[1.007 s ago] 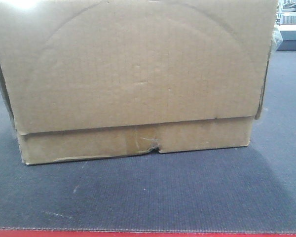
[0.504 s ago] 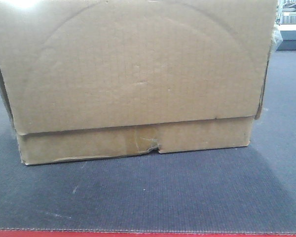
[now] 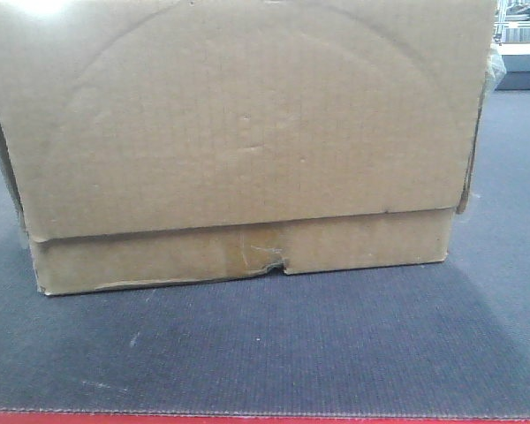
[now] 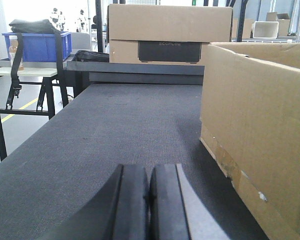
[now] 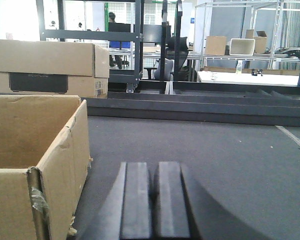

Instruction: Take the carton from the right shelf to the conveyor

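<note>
In the front-facing view you see the large plain brown corrugated cardboard carton [image 3: 238, 132] filling most of the frame. It sits flat on the wide dark grey woven conveyor belt [image 3: 265, 344], whose red strip [image 3: 265, 419] runs along the bottom edge. The carton's face carries a faint arc-shaped crease, and its lower edge is torn near the middle, beside a patch of clear tape. Neither arm shows here.

In the left wrist view you look along the belt [image 4: 120, 125]. The left gripper [image 4: 149, 205] sits low over the belt with its two black fingers [image 4: 132, 205] pressed together, pinching nothing. The carton [image 4: 255, 125] stands just to its right, apart from it, top open. At the far end another brown cardboard box with a dark label [image 4: 169, 34] rests on a dark frame, and a blue plastic bin [image 4: 37, 46] stands on a table to the left.

In the right wrist view the right gripper [image 5: 153, 205] likewise has its black fingers [image 5: 170, 205] closed against each other with nothing between. The open carton [image 5: 40, 150] stands on the belt [image 5: 200, 150] just to its left, not touching it. The labelled box [image 5: 50, 67] sits behind.
</note>
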`<state>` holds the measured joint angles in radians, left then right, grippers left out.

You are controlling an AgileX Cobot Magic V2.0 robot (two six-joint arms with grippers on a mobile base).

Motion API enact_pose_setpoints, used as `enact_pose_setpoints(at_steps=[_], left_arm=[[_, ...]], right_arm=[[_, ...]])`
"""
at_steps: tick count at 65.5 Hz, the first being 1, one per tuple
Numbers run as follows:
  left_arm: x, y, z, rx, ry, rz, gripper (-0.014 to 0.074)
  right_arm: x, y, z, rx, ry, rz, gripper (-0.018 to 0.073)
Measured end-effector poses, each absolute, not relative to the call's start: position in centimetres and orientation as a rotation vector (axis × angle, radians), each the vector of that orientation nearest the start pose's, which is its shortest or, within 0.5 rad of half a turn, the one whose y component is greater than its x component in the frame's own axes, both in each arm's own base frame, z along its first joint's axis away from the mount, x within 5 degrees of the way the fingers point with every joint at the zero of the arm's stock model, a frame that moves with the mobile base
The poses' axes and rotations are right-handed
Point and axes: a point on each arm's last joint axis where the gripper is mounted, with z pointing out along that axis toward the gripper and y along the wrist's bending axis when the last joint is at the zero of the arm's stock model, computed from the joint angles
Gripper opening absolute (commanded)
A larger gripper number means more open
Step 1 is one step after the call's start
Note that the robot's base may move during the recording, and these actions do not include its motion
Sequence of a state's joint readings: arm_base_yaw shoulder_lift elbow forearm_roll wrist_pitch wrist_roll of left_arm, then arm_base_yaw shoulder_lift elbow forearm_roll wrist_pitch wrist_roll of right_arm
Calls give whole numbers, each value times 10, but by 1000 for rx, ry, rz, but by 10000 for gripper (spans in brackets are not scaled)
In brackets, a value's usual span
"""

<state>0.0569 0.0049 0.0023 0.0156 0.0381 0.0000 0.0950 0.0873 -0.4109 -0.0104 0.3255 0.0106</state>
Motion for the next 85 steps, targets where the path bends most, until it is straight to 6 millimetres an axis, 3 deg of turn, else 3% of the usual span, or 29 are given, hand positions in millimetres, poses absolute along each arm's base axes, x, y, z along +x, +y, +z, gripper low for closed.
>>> enact_pose_setpoints(at_steps=[19,48,85], left_arm=[[57,3,209,-32,1529,58,1],[57,3,209,-32,1529,58,1],[57,3,209,-32,1529,58,1]], right_arm=[[38,1,305,-23,1502,34,-67],[56,-1,212,42,1543,21,-67],[57,-1,209,42,1531,19,-67]])
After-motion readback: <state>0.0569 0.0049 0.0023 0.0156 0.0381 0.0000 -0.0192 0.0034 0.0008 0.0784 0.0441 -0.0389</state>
